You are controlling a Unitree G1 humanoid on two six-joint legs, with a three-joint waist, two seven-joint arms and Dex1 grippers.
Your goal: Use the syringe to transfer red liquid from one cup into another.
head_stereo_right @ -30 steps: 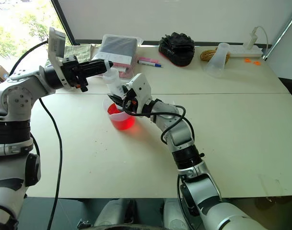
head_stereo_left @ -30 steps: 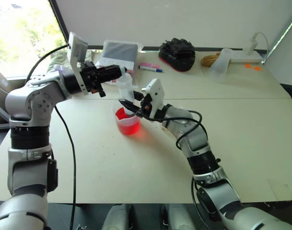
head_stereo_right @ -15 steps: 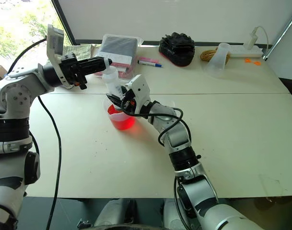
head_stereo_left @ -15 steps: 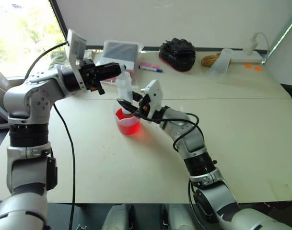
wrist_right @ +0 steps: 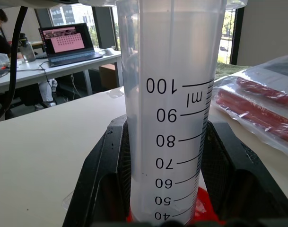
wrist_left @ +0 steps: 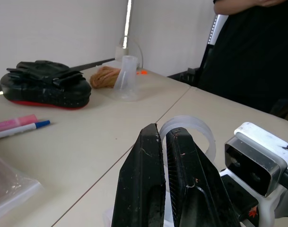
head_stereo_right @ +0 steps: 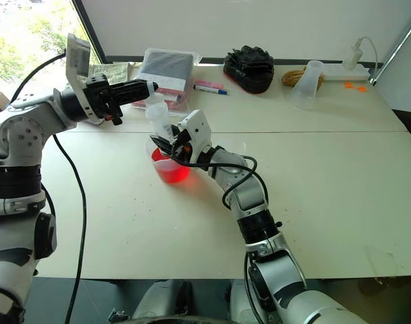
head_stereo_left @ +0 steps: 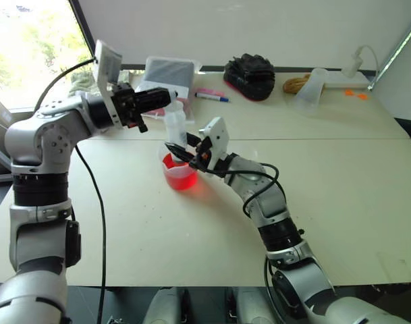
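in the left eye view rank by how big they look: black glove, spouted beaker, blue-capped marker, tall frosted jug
1. Black glove, clearly largest.
2 and 3. Spouted beaker and tall frosted jug look about alike; the beaker is nearer the camera and partly hidden, so no firm order.
4. Blue-capped marker, smallest.

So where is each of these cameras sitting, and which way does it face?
Left and right eye views: on the head, looking down at the table; both arms show.
Left wrist view: along the shut left gripper towards a pen and a person.
Right wrist view: between the right gripper fingers clamping the syringe.
Shared: the syringe, standing in the beaker of red liquid.
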